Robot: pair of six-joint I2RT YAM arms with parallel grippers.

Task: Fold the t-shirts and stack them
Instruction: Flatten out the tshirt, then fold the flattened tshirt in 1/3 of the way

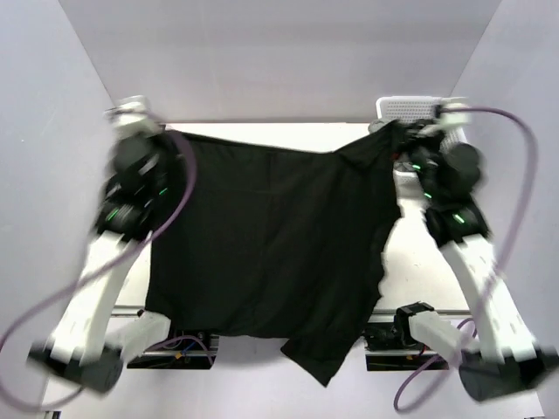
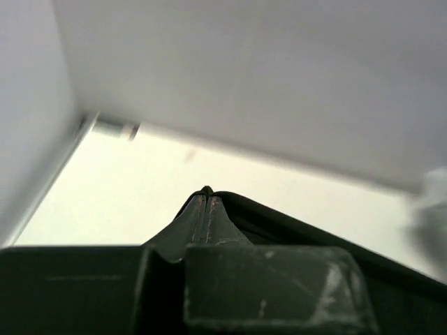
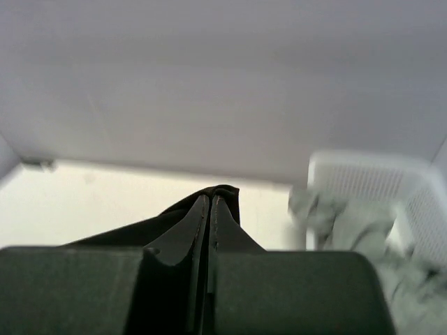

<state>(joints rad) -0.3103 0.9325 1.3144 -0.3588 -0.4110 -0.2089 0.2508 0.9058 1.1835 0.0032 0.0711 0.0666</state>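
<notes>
Top external view has the black t-shirt [image 1: 271, 244] spread wide between my two arms, covering most of the middle of the pale surface [image 1: 424, 262]. My left claw [image 1: 171, 140] grips the shirt's far left corner, and my right claw [image 1: 403, 135] grips its far right corner, just in front of the white lattice basket [image 1: 406, 109] at the far right corner of the surface. The top edge of the shirt runs nearly straight from one claw to the other, sagging a little in the middle. The cloth spreads toward me from that edge, and its lower part reaches past the near edge of the surface, with one flap hanging lowest, right of centre. From above I cannot tell how much of the shirt lies on the surface and how much hangs free. My left arm is blurred in this view. On the left wrist view, my left claw [image 2: 207, 199] is clamped together on a thin fold of the black t-shirt [image 2: 293, 223], which trails off to the right as a taut dark edge, with the surface [image 2: 140, 188] below and the back wall [image 2: 279, 70] beyond. On the right wrist view, my right claw [image 3: 209, 202] is likewise pinched tight on a bunched bit of the black t-shirt [image 3: 227, 195] that pokes out past the tips. To its right stands the basket [image 3: 363, 171], blurred, with crumpled grey t-shirts [image 3: 335, 223] piled inside it.
</notes>
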